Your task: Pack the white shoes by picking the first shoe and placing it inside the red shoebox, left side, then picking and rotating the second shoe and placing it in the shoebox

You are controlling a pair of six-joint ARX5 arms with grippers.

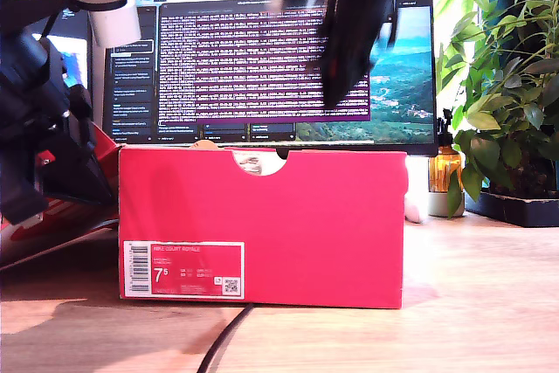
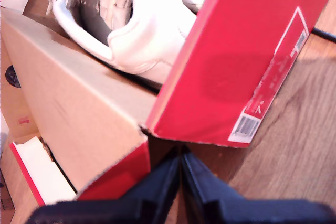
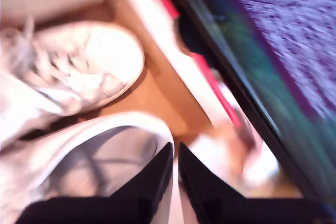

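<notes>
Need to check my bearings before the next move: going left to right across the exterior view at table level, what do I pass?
Dark robot arm → red shoebox → amber bottle → potted plant.

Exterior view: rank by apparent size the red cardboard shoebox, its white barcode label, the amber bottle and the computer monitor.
1. Computer monitor and red cardboard shoebox: similar; the box sits nearer the camera, so unranked.
2. White barcode label.
3. Amber bottle, partly hidden.
</notes>
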